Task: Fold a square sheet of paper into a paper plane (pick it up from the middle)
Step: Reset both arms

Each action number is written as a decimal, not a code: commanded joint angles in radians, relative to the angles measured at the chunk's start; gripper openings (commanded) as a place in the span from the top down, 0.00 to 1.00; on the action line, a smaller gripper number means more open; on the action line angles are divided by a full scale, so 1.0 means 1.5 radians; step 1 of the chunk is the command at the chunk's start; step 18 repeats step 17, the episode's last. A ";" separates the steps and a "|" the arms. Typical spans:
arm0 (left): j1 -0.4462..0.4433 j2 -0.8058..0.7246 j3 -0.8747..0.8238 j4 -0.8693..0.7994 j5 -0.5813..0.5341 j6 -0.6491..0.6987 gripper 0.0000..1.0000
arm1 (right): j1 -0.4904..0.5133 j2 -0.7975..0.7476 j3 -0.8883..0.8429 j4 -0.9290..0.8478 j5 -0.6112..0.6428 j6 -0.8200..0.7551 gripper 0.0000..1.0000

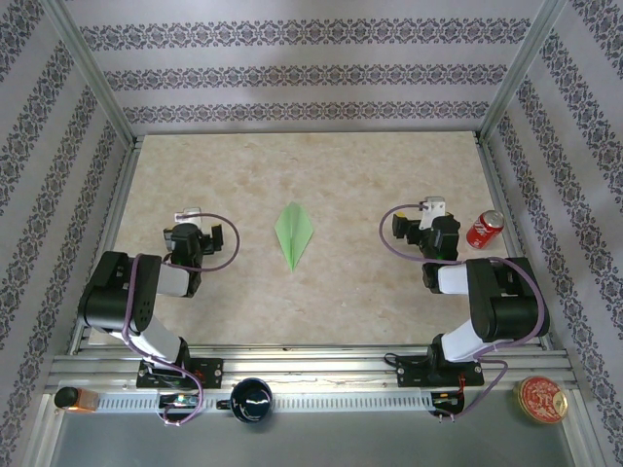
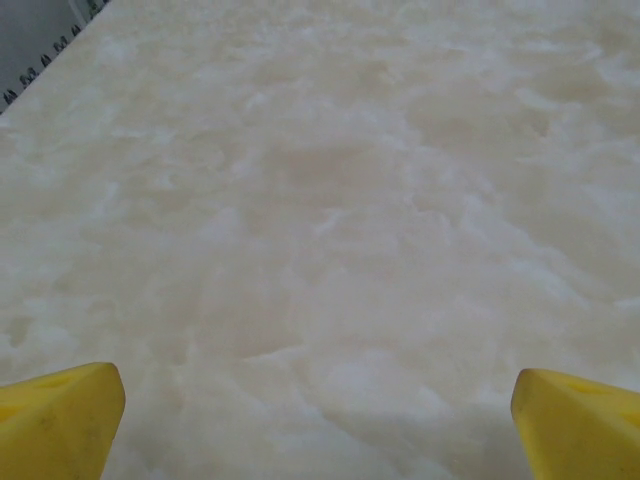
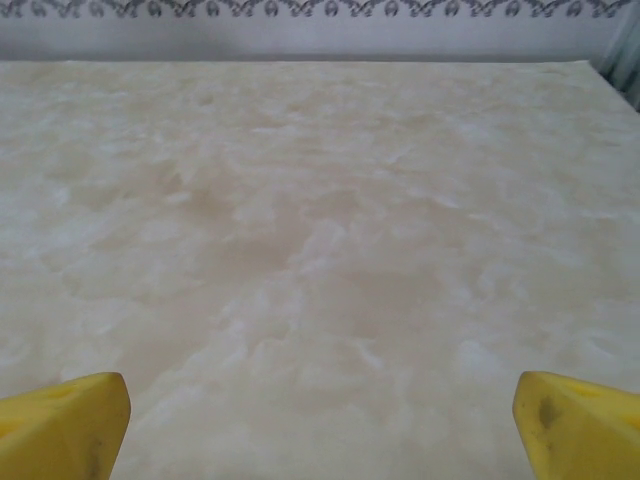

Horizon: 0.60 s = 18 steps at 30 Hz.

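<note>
Both jaws wide open, apparently empty

A red soda can (image 1: 485, 229) rests on the marbled table (image 1: 341, 175) near its right edge. A dark mug (image 1: 251, 400) sits by the front rail.

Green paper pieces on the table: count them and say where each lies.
1: the pointed paper plane lies centred between the left arm and right arm, touching neither. More could hide beneath them.

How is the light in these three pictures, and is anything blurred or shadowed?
Top external view: even soft light, paper plane sharp, barely any shadow. Left wrist view: marbled table pale and soft, no glare. Right wrist view: same, far wallpaper readable.
</note>
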 commanded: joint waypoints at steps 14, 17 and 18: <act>0.009 -0.002 0.010 0.074 0.042 0.010 0.01 | 0.022 -0.003 0.004 0.036 0.063 0.001 0.02; 0.009 -0.002 0.010 0.074 0.042 0.010 0.01 | 0.021 -0.003 0.003 0.037 0.062 0.000 0.02; 0.009 -0.002 0.010 0.074 0.042 0.010 0.01 | 0.021 -0.003 0.003 0.037 0.062 0.000 0.02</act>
